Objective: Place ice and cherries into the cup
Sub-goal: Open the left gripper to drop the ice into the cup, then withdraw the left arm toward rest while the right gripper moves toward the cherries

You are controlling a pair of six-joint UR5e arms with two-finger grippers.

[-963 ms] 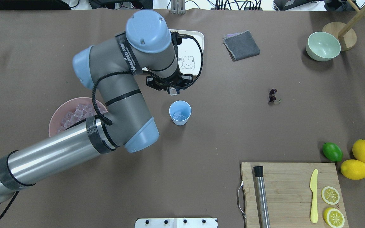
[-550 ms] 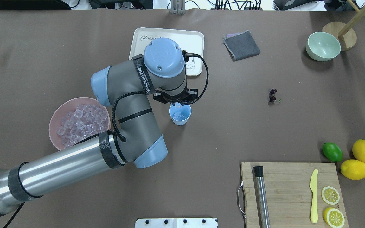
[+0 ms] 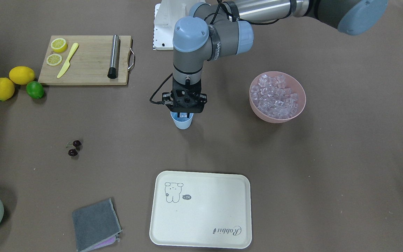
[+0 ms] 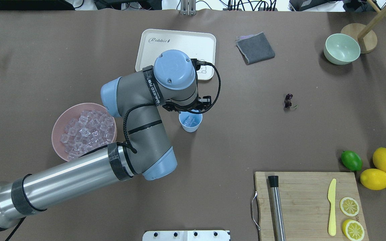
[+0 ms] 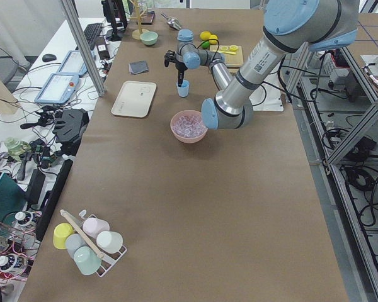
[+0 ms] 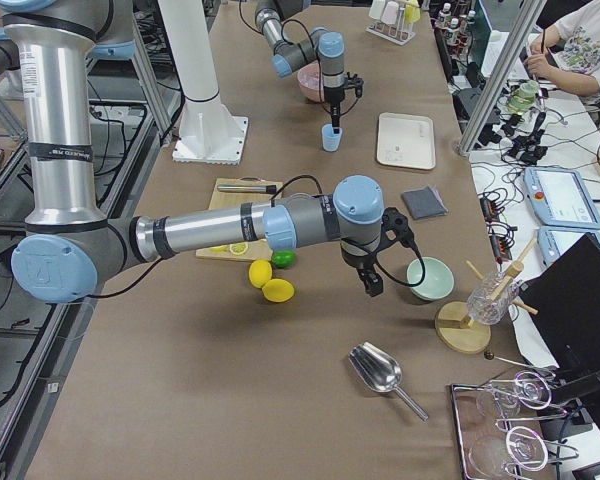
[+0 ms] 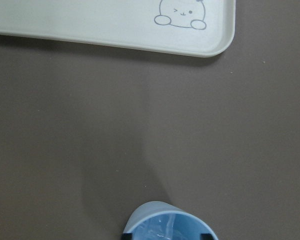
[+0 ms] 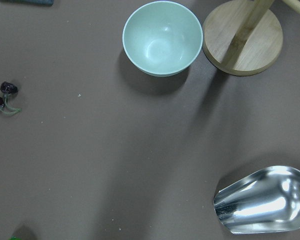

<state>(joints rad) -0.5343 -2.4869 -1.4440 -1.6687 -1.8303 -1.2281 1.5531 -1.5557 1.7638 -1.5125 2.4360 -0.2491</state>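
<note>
Cup point(image 4: 191, 124) upright, mouth up, under left claw point(image 3: 186, 114)

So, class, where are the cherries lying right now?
In the overhead view the cherries lie right of centre, well right of the cup, short of the pale green bowl.

The small light blue tapered cup point(image 4: 190, 129) seems smooth matt plastic. Well apart from it: a grainy wooden cutting board point(image 4: 303, 194), a brushed steel rod point(image 4: 277, 211), a mirror-glossy metal scoop point(image 8: 265, 205).
</note>
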